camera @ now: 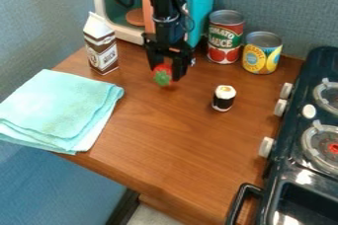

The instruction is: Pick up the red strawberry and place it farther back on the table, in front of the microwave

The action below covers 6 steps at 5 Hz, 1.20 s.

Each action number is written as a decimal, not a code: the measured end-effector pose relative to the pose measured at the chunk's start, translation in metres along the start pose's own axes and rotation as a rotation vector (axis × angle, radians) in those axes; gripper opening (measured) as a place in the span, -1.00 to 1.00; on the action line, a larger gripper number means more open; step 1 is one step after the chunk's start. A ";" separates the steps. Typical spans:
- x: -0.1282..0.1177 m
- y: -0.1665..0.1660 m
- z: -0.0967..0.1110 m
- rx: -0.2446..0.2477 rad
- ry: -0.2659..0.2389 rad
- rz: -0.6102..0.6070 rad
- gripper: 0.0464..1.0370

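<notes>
One toy strawberry (162, 75), red with a green leafy end facing the camera, sits between the fingertips of a black gripper (167, 73) over the upper middle of a brown wooden tabletop (165, 135). The gripper hangs from the top edge of the view, its two fingers set apart by the fruit's width and clamped on its sides. Whether the strawberry touches the wood beneath is hard to tell.

Below and to the right of the gripper, a small toy sushi roll (224, 98) stands upright on the tabletop, with a black wrap and a white top marked with orange. Farther back on the right, two cans stand side by side: a red and green can (225, 39) with tomatoes pictured on it, and a shorter yellow and blue can (261, 54).

Behind the gripper is a teal and cream toy oven (200, 2), its front open. To the left, a brown and white carton (100, 46) stands upright near the table's edge. A folded, light turquoise cloth (59, 105) lies over the left corner. Along the right side is a dark toy stove (304, 165) with round burners, white knobs and a black handle.
</notes>
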<state>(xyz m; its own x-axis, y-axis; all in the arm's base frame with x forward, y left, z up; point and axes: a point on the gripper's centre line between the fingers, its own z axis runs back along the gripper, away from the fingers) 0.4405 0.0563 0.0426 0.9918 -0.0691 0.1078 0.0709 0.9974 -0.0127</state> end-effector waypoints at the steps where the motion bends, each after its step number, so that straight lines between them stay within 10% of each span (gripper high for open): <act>1: 0.000 0.000 0.003 -0.003 0.013 0.003 0.96; 4: -0.009 -0.002 -0.012 -0.003 0.010 0.035 0.94; 6: -0.028 -0.008 0.054 0.029 -0.122 0.009 0.94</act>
<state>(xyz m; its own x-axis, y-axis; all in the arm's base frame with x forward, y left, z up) 0.4062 0.0510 0.0934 0.9718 -0.0588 0.2283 0.0570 0.9983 0.0144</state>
